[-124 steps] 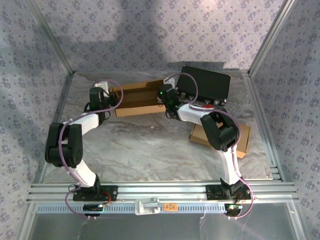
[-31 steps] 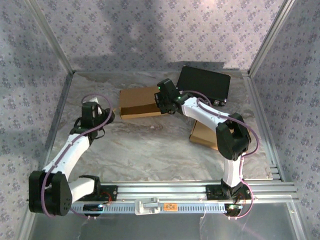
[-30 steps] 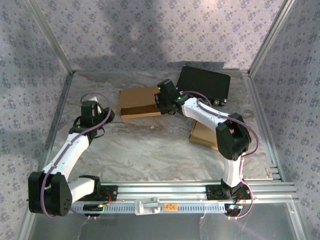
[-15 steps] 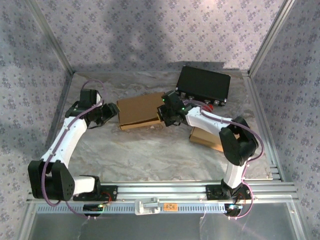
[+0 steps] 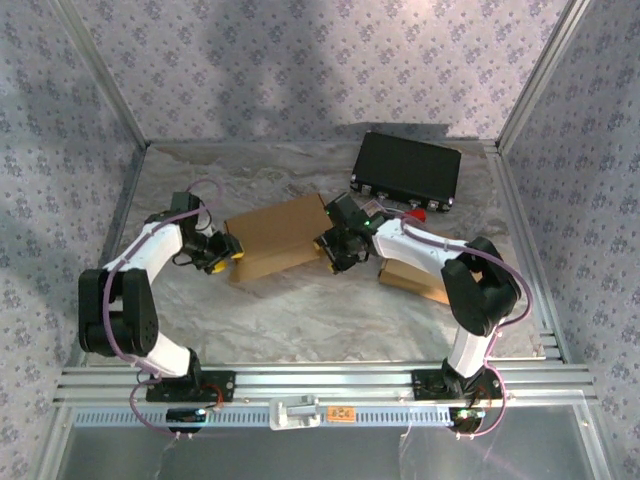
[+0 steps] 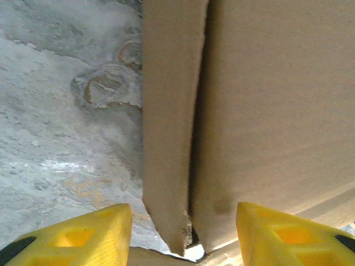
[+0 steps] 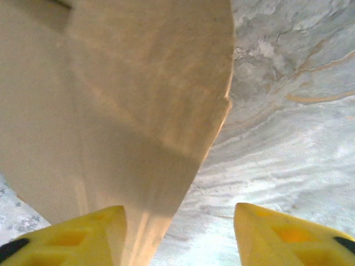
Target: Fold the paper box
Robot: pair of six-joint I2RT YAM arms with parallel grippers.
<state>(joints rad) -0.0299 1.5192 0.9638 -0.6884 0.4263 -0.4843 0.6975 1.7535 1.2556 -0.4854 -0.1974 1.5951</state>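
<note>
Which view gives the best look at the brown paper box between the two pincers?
Top external: the whole paper box shows, lying between the left pincer and right pincer. Left wrist gives a close-up of one end, split by a seam; right wrist gives one rounded flap, close and cropped.

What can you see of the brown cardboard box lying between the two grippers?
The cardboard box is plain brown, flat and rectangular, lying slightly turned on the marbled table. A slightly lighter strip runs along its near side. The left gripper stands open at its left end, where two panels meet at a narrow dark seam; the right gripper stands open at its right end, by a rounded flap. Whether either touches it is unclear.
</note>
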